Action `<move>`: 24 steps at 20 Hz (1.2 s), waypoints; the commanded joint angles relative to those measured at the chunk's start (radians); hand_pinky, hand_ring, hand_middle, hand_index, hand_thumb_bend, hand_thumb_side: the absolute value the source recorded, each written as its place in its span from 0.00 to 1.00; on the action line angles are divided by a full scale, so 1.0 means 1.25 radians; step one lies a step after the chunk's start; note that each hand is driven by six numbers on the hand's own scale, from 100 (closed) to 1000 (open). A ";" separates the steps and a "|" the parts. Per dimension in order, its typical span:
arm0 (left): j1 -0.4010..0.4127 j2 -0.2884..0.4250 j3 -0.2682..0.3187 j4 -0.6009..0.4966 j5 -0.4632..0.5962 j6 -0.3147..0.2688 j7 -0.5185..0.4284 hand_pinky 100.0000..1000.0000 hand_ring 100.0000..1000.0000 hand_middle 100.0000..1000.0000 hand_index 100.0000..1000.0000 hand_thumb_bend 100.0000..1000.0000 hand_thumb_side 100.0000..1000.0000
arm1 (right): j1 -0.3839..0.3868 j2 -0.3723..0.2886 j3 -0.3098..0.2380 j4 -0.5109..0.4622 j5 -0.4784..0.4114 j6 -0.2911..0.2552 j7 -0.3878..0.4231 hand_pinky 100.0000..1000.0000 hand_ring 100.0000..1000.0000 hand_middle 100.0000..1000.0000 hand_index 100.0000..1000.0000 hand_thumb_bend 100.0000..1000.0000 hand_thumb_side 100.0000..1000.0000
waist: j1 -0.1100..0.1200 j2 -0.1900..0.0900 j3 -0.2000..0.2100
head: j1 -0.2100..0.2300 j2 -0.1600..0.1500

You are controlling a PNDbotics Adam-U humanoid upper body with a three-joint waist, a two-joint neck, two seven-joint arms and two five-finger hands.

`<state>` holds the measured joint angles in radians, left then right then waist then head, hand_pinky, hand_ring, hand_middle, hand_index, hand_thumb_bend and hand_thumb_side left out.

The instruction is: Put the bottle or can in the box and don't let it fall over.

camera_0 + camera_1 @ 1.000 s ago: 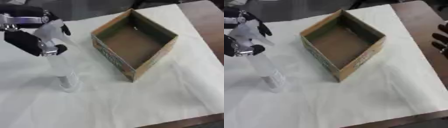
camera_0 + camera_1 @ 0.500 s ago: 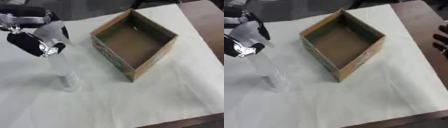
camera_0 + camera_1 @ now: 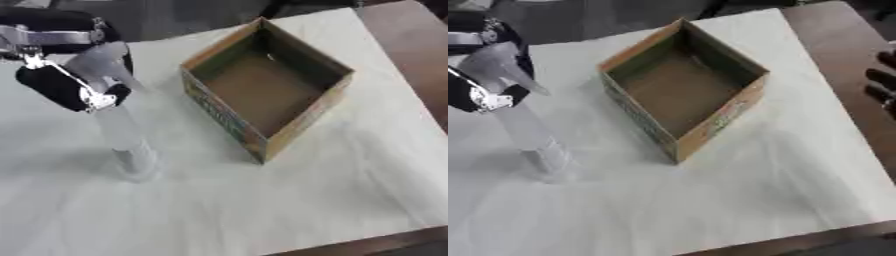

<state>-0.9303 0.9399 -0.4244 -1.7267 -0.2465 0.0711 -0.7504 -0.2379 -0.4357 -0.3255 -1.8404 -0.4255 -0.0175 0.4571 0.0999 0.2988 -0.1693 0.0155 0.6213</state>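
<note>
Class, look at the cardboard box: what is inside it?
The cardboard box holds nothing visible, only its bare brown floor. Its near walls hide a strip of that floor. The clear bottle stands outside, in the left hand.

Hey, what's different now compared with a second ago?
The left robot hand, closed around the top of the clear bottle, has edged slightly right toward the box. The bottle's base remains on the table, and the box hasn't moved. The right robot hand stays idle at the right edge.
</note>
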 commanded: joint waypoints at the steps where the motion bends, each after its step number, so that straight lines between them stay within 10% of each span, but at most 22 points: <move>1: -0.005 0.013 -0.001 0.007 -0.014 -0.004 -0.004 0.16 0.09 0.40 0.53 0.00 0.05 | -0.006 -0.014 -0.007 -0.007 0.004 0.002 -0.001 1.00 1.00 1.00 0.99 0.00 0.58 | -0.003 -0.013 -0.001 | 0.001 -0.011; 9: -0.007 0.010 -0.001 0.011 -0.011 0.004 0.007 0.00 0.00 0.31 0.32 0.00 0.13 | -0.004 -0.014 -0.007 -0.006 0.004 0.003 -0.001 1.00 1.00 1.00 0.99 0.00 0.58 | -0.004 -0.015 -0.002 | 0.001 -0.007; 24: -0.031 0.038 0.042 -0.028 0.089 0.042 0.024 0.00 0.00 0.22 0.24 0.00 0.19 | -0.003 -0.023 -0.007 -0.003 -0.002 0.004 -0.003 1.00 1.00 1.00 0.99 0.00 0.57 | -0.003 -0.034 0.003 | -0.005 0.005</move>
<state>-0.9470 0.9475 -0.4000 -1.7451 -0.1518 0.1178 -0.7225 -0.2370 -0.4359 -0.3258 -1.8391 -0.4262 -0.0150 0.4555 0.1004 0.2804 -0.1659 0.0116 0.6238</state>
